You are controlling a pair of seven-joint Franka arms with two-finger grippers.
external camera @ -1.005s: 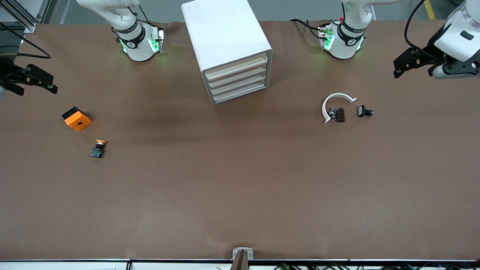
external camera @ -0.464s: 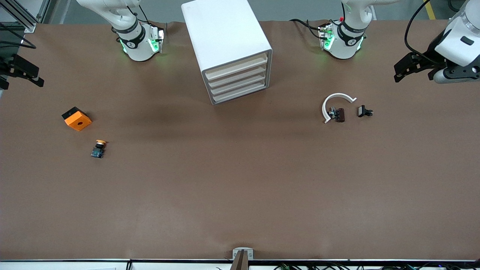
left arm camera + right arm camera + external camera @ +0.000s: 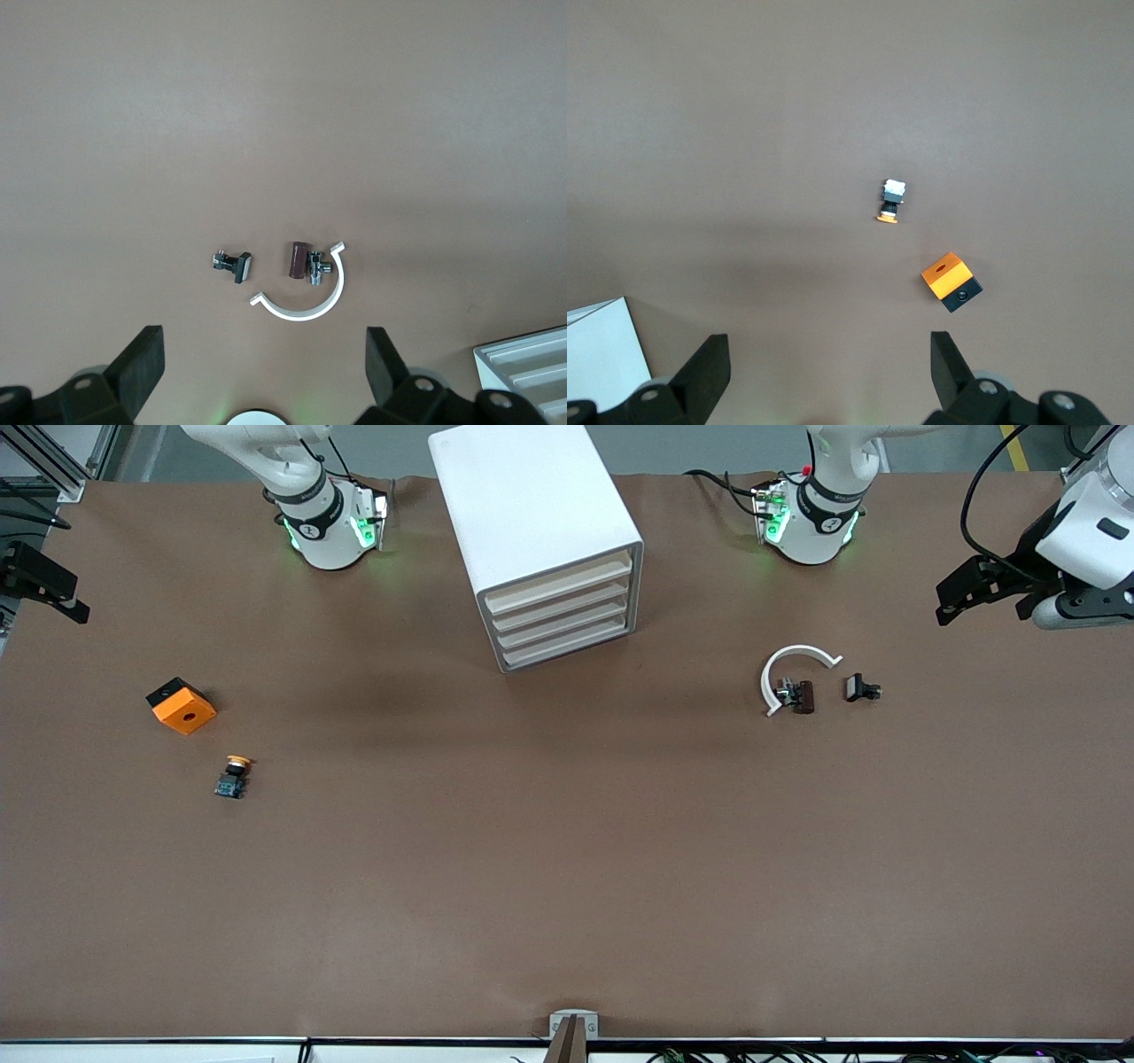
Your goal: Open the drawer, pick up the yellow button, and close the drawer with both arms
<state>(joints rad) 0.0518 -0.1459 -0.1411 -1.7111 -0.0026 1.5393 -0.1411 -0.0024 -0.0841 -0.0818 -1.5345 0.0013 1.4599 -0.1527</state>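
The white cabinet (image 3: 540, 531) stands at the table's middle, near the robots' bases; its uppermost drawer (image 3: 560, 585) is shut, like the three below it. The button (image 3: 233, 776), with its orange cap and blue-grey base, lies on the table toward the right arm's end; it also shows in the right wrist view (image 3: 891, 202). My right gripper (image 3: 46, 589) is open and empty, high over the table's edge at the right arm's end. My left gripper (image 3: 974, 593) is open and empty, high over the left arm's end.
An orange square block (image 3: 181, 705) with a hole lies beside the button, farther from the front camera. A white curved part (image 3: 793, 670), a small brown part (image 3: 803, 696) and a small black part (image 3: 861, 688) lie toward the left arm's end.
My right gripper has drawn back toward the table's edge at its end. My left gripper has shifted slightly outward toward its end. Nothing on the table has moved.
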